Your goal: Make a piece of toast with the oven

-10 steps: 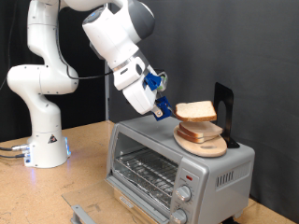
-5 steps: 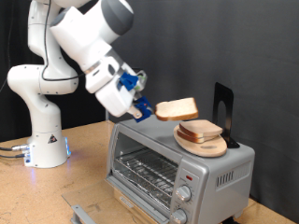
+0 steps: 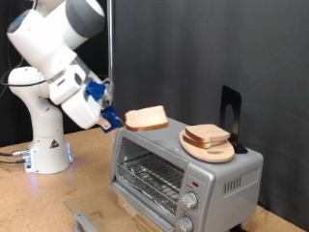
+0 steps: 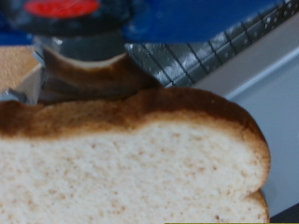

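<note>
My gripper is shut on the piece of toast, a pale slice with a brown crust held flat in the air. It hangs above the oven's top, near the end at the exterior view's left. The oven's glass door is open and the wire rack shows inside. In the wrist view the piece of toast fills most of the picture, with the wire rack behind it.
Two more bread slices lie on a round wooden plate on the oven's top. A black upright stand sits behind the plate. The arm's base stands on the wooden table at the exterior view's left.
The gripper has carried the piece of toast off the plate, towards the exterior view's left and slightly down. The other two slices stay on the plate.
</note>
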`<state>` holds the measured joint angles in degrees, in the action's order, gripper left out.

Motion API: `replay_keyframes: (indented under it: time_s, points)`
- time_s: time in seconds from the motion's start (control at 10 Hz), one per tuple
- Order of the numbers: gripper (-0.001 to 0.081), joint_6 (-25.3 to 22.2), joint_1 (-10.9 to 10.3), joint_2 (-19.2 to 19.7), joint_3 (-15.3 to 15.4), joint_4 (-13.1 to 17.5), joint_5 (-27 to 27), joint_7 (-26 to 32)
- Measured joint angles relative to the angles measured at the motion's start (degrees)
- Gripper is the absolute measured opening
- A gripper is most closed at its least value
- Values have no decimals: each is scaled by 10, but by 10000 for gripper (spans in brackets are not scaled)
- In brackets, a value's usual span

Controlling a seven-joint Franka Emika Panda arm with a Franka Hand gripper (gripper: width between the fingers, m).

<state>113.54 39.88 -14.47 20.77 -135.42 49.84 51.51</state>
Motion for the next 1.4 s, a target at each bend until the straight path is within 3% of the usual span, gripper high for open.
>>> replay_keyframes:
  time_s: [0.6,0.8,1.1,1.4]
  points:
    - [363,-2,13,15,-18,0,-3,28]
    - [363,27,24,42,-25,2,-11,51]
    - [363,66,33,98,-27,3,-74,86]
    - [363,110,36,142,-28,-2,-75,123]
